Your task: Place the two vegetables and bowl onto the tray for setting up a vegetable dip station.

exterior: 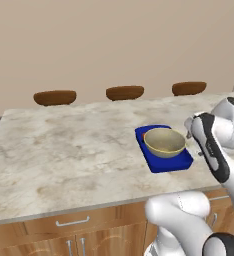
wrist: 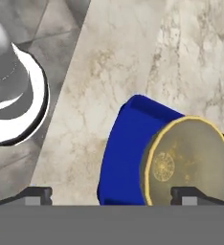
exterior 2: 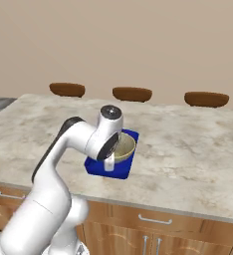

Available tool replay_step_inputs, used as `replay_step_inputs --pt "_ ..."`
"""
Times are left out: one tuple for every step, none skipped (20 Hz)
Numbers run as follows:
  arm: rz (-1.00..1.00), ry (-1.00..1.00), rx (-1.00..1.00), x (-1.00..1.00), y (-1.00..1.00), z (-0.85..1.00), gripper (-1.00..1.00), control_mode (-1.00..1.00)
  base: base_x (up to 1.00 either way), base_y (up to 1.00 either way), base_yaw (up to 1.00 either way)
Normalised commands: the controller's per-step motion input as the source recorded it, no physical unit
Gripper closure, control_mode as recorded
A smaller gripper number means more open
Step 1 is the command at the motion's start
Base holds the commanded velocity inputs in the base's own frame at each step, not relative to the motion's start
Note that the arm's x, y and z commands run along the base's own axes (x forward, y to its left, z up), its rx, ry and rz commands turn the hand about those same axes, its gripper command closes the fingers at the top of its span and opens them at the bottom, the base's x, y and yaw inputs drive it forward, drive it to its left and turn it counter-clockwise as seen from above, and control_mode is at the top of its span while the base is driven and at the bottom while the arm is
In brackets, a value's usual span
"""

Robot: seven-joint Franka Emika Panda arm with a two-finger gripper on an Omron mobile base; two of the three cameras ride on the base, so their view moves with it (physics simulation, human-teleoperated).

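The round beige-tan bowl (exterior: 164, 141) (exterior 2: 124, 147) (wrist: 190, 158) sits upright inside the deep-blue tray (exterior: 169, 164) (exterior 2: 99, 168) (wrist: 121, 153) and covers most of it. The tray lies on the marble counter near its front edge. My gripper (wrist: 116, 196) is open, its two fingertips far apart with nothing between them. It hovers just above the tray's near side, beside the bowl, and the hand (exterior: 191, 129) (exterior 2: 109, 163) hangs close to the bowl's rim. The carrot and the dark green vegetable are mostly hidden, with bits showing in the tray at the bowl's edge.
The marble counter (exterior: 64, 145) stretches wide to the left of the tray. Three dark brown flat ovals (exterior: 54, 97) (exterior: 124, 92) (exterior: 188, 88) line its far edge. Wooden drawers (exterior: 71, 222) run under the front edge. Grey floor (wrist: 56, 28) lies beyond the counter's edge.
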Motion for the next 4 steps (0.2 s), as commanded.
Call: replay_step_inputs --pt "0.03 0.00 -0.09 -0.81 0.51 0.40 -1.00 -1.00 0.00 0.00 0.00" --pt "0.04 0.00 -0.10 -0.86 0.56 0.35 -1.00 -1.00 0.00 0.00 0.00" --pt "0.06 0.00 -0.10 -0.86 0.61 0.36 -1.00 -1.00 0.00 0.00 0.00" --pt "0.07 0.00 -0.10 -0.88 0.61 0.36 -1.00 -1.00 0.00 0.00 0.00"
